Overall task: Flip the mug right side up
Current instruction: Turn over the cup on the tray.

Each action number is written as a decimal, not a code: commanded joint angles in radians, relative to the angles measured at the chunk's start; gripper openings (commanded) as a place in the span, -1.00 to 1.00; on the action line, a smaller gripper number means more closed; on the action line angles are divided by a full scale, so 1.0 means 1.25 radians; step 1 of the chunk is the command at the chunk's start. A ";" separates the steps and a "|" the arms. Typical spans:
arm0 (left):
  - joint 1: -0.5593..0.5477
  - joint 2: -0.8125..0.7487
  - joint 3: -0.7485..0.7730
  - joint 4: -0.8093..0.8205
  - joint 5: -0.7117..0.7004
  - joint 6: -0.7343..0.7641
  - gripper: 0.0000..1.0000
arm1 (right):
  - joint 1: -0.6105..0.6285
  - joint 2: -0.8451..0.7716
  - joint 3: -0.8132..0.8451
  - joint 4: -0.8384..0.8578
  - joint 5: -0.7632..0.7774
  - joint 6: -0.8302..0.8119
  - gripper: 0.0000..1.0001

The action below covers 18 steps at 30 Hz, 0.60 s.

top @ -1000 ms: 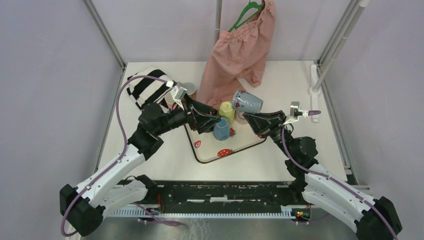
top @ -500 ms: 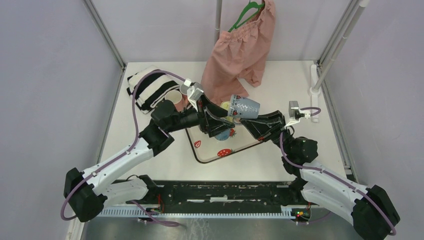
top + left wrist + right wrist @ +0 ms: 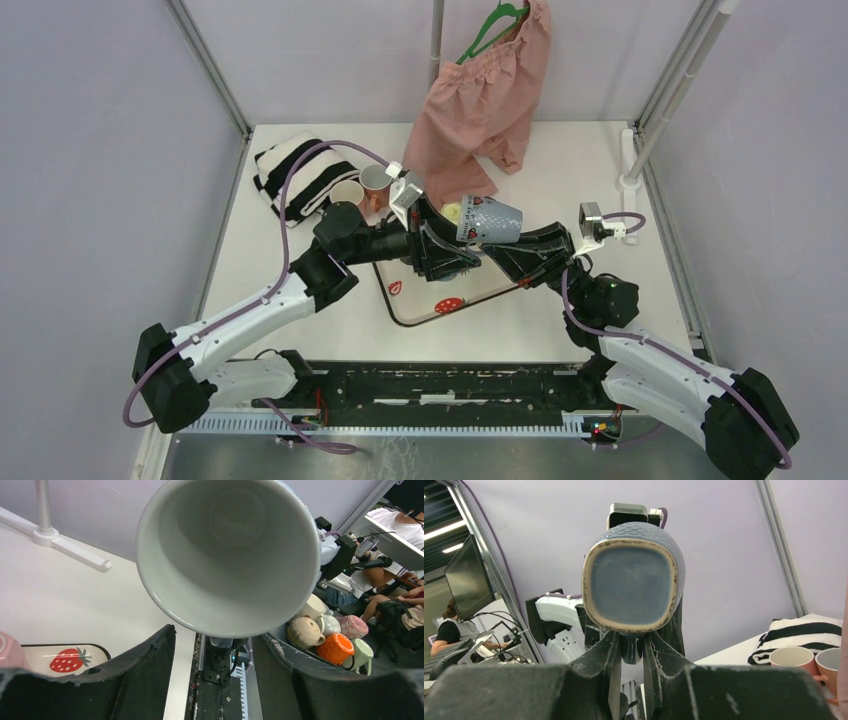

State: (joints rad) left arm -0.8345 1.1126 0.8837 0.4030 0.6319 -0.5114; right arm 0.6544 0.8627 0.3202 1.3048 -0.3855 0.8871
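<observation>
The blue-grey mug (image 3: 490, 220) hangs on its side above the tray, its mouth turned toward my left arm. My right gripper (image 3: 507, 247) is shut on the mug's handle (image 3: 631, 647), and the mug's square base (image 3: 631, 587) fills the right wrist view. My left gripper (image 3: 452, 248) sits just left of the mug's mouth. In the left wrist view the white inside of the mug (image 3: 230, 555) faces the camera. There the left gripper (image 3: 215, 642) is open, its fingers (image 3: 145, 672) below the rim and not touching it.
A strawberry-print tray (image 3: 440, 305) lies under both grippers, with a yellow mug (image 3: 452, 211) behind the left wrist. Two pink cups (image 3: 375, 180) and a striped cloth (image 3: 290, 175) sit at the back left. Pink shorts (image 3: 480, 100) hang at the back, and a white stand (image 3: 628, 170) is at the right.
My left arm has swung right from the tray to the mug's mouth, its jaws narrowing. The right arm has brought the mug slightly higher, still holding the handle.
</observation>
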 commanded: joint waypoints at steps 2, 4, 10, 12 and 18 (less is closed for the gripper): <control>-0.013 0.014 0.044 0.046 0.014 0.009 0.25 | 0.004 0.003 0.046 0.097 -0.019 0.019 -1.00; -0.015 0.019 0.049 0.047 0.015 0.009 0.22 | 0.006 0.003 0.046 0.097 -0.021 0.019 -1.00; -0.016 0.028 0.065 0.056 0.015 0.007 0.13 | 0.010 0.012 0.048 0.097 -0.024 0.019 -1.00; -0.017 0.031 0.068 0.060 0.016 0.004 0.10 | 0.012 0.017 0.050 0.097 -0.025 0.020 -1.00; -0.021 0.040 0.070 0.070 0.029 -0.002 -0.16 | 0.017 0.024 0.055 0.093 -0.028 0.018 -1.00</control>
State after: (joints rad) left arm -0.8513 1.1534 0.9287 0.4301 0.6430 -0.5125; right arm 0.6609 0.8917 0.3328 1.3384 -0.3992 0.8974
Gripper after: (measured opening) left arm 0.466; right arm 0.223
